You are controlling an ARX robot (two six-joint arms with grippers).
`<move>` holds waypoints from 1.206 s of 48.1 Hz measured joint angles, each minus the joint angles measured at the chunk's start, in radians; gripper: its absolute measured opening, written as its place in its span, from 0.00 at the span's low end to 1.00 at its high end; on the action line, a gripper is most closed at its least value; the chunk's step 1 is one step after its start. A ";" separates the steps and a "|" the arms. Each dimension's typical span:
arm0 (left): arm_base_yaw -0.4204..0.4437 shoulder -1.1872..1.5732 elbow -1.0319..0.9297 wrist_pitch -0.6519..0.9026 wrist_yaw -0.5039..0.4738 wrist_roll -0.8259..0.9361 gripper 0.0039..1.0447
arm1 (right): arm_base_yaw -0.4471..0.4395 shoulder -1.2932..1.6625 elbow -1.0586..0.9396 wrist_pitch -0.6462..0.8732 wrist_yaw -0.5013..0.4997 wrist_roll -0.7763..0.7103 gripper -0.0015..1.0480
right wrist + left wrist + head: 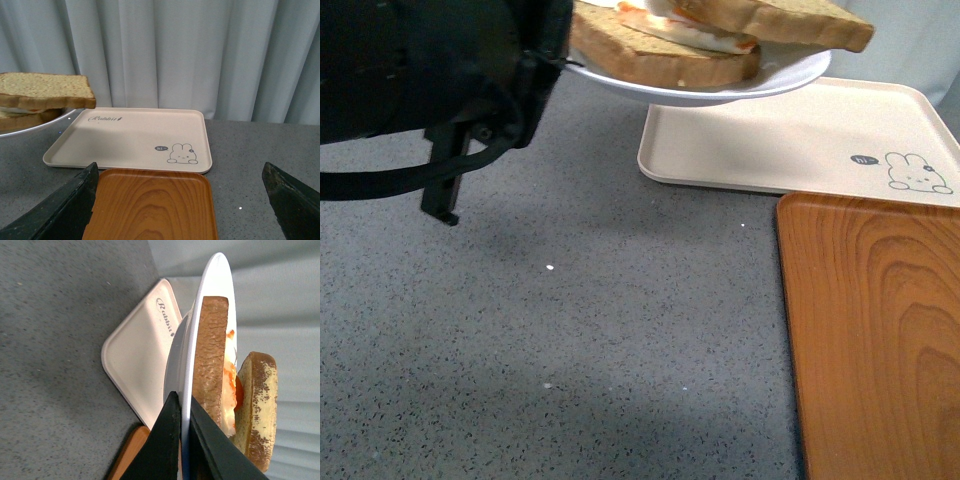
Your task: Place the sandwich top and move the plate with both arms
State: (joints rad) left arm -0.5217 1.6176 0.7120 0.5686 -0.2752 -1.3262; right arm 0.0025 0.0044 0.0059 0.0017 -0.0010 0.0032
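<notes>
My left gripper (184, 407) is shut on the rim of the white plate (210, 300), one black finger on each face. In the front view the left gripper (560, 62) holds the plate (760, 85) in the air above the table, by the rabbit tray's left corner. On the plate lies a bread slice (650, 58) with fried egg (695, 35). The sandwich top (790, 20) rests on the egg, shifted to one side and overhanging; it also shows in the left wrist view (257, 405). My right gripper (180, 200) is open and empty above the wooden tray, apart from the plate (37, 126) and sandwich top (45, 90).
A beige rabbit tray (800, 140) lies at the back right of the grey speckled table (570, 340). An orange-brown wooden tray (880, 340) lies in front of it at the right edge. A grey curtain (175, 55) hangs behind the table.
</notes>
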 joint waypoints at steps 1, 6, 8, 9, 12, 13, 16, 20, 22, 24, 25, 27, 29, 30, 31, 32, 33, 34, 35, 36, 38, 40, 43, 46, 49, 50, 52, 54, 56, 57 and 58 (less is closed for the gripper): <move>-0.005 0.010 0.014 -0.003 -0.003 0.005 0.04 | 0.000 0.000 0.000 0.000 0.000 0.000 0.91; -0.018 0.046 0.054 -0.023 -0.010 0.024 0.04 | 0.000 0.000 0.000 0.000 0.000 0.000 0.91; -0.023 0.063 0.070 -0.034 -0.017 0.032 0.04 | 0.000 0.000 0.000 0.000 0.000 0.000 0.91; -0.025 0.076 0.081 -0.041 -0.021 0.037 0.04 | 0.000 0.000 0.000 0.000 0.000 0.000 0.91; -0.032 0.096 0.101 -0.054 -0.028 0.050 0.04 | 0.000 0.000 0.000 0.000 0.000 0.000 0.91; -0.034 0.103 0.108 -0.056 -0.030 0.053 0.04 | 0.000 0.000 0.000 0.000 0.000 0.000 0.91; -0.041 0.120 0.130 -0.068 -0.039 0.063 0.04 | 0.000 0.000 0.000 0.000 0.000 0.000 0.91; -0.050 0.134 0.154 -0.075 -0.045 0.070 0.04 | 0.000 0.000 0.000 0.000 0.000 0.000 0.91; -0.055 0.141 0.167 -0.078 -0.047 0.071 0.04 | 0.000 0.000 0.000 0.000 0.000 0.000 0.91; -0.063 0.152 0.182 -0.078 -0.049 0.072 0.04 | 0.000 0.000 0.000 0.000 0.000 0.000 0.91; -0.070 0.160 0.195 -0.079 -0.049 0.071 0.04 | 0.000 0.000 0.000 0.000 0.000 0.000 0.91; -0.076 0.170 0.206 -0.079 -0.048 0.071 0.04 | 0.000 0.000 0.000 0.000 0.000 0.000 0.91; -0.082 0.179 0.215 -0.079 -0.047 0.070 0.04 | 0.000 0.000 0.000 0.000 0.000 0.000 0.91; -0.085 0.186 0.221 -0.079 -0.047 0.070 0.04 | 0.000 0.000 0.000 0.000 0.000 0.000 0.91; -0.087 0.189 0.224 -0.079 -0.047 0.070 0.04 | 0.000 0.000 0.000 0.000 0.000 0.000 0.91; -0.091 0.200 0.231 -0.079 -0.047 0.070 0.04 | 0.000 0.000 0.000 0.000 0.000 0.000 0.91; -0.095 0.206 0.235 -0.079 -0.047 0.069 0.04 | 0.000 0.000 0.000 0.000 0.000 0.000 0.91; -0.098 0.216 0.241 -0.079 -0.046 0.068 0.04 | 0.000 0.000 0.000 0.000 0.000 0.000 0.91; -0.101 0.222 0.243 -0.079 -0.044 0.068 0.04 | 0.000 0.000 0.000 0.000 0.000 0.000 0.91; -0.102 0.229 0.245 -0.079 -0.043 0.068 0.04 | 0.000 0.000 0.000 0.000 0.000 0.000 0.91; -0.104 0.237 0.248 -0.079 -0.043 0.067 0.04 | 0.000 0.000 0.000 0.000 0.000 0.000 0.91; -0.105 0.248 0.251 -0.079 -0.043 0.067 0.04 | 0.000 0.000 0.000 0.000 0.000 0.000 0.91; -0.105 0.259 0.257 -0.079 -0.043 0.067 0.04 | 0.000 0.000 0.000 0.000 0.000 0.000 0.91; -0.105 0.271 0.263 -0.079 -0.043 0.067 0.04 | 0.000 0.000 0.000 0.000 0.000 0.000 0.91; -0.105 0.278 0.270 -0.079 -0.044 0.068 0.04 | 0.000 0.000 0.000 0.000 0.000 0.000 0.91; -0.105 0.280 0.272 -0.079 -0.045 0.068 0.04 | 0.000 0.000 0.000 0.000 0.000 0.000 0.91; -0.105 0.285 0.277 -0.079 -0.045 0.068 0.04 | 0.000 0.000 0.000 0.000 0.000 0.000 0.91; -0.105 0.292 0.282 -0.080 -0.044 0.068 0.04 | 0.000 0.000 0.000 0.000 0.000 0.000 0.91; -0.107 0.300 0.289 -0.080 -0.043 0.068 0.04 | 0.000 0.000 0.000 0.000 0.000 0.000 0.91; -0.108 0.306 0.294 -0.080 -0.043 0.068 0.04 | 0.000 0.000 0.000 0.000 0.000 0.000 0.91; -0.109 0.311 0.296 -0.080 -0.043 0.068 0.04 | 0.000 0.000 0.000 0.000 0.000 0.000 0.91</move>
State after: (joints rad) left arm -0.6308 1.9285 1.0084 0.4885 -0.3187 -1.2583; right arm 0.0025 0.0040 0.0059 0.0013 -0.0010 0.0032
